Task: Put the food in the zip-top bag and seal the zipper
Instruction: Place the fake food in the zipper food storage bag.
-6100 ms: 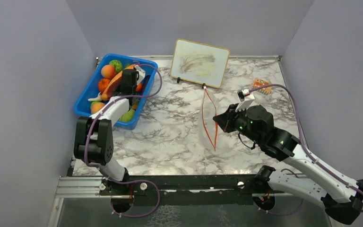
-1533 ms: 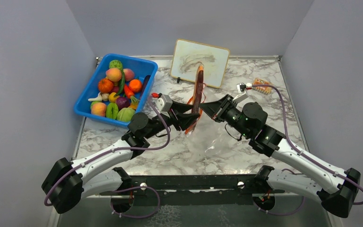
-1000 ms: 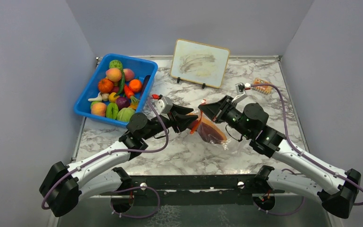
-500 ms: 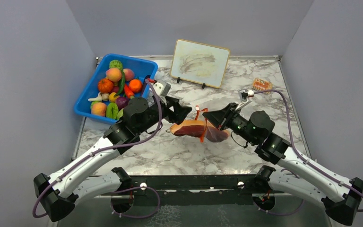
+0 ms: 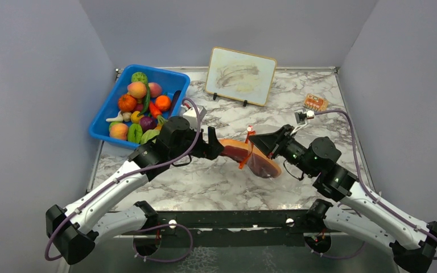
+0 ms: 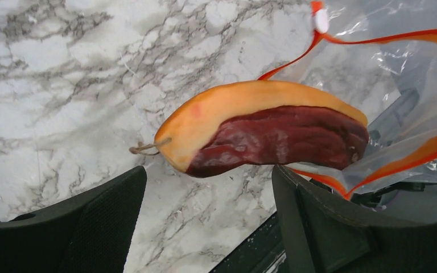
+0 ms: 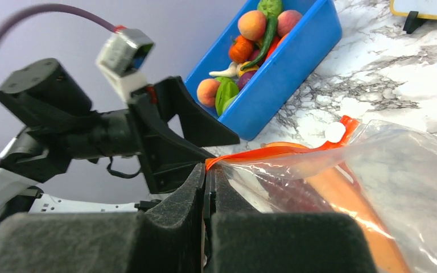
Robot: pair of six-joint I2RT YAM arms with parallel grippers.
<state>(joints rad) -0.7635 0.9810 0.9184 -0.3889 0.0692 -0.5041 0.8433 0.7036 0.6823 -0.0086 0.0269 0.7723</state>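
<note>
While the right gripper pinches the zipper between closed fingers, the meat slice sits partly inside the zip-top bag.
The left gripper, fingers spread wide and gripping nothing, is just beside the slice's free end over the table; other food fills the blue bin.

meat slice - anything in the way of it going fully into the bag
Nothing visible blocks it. The meat slice already has its far end inside the zip-top bag, whose mouth the right claw holds open by the zipper. The left claw is open behind the near end, not touching.
</note>
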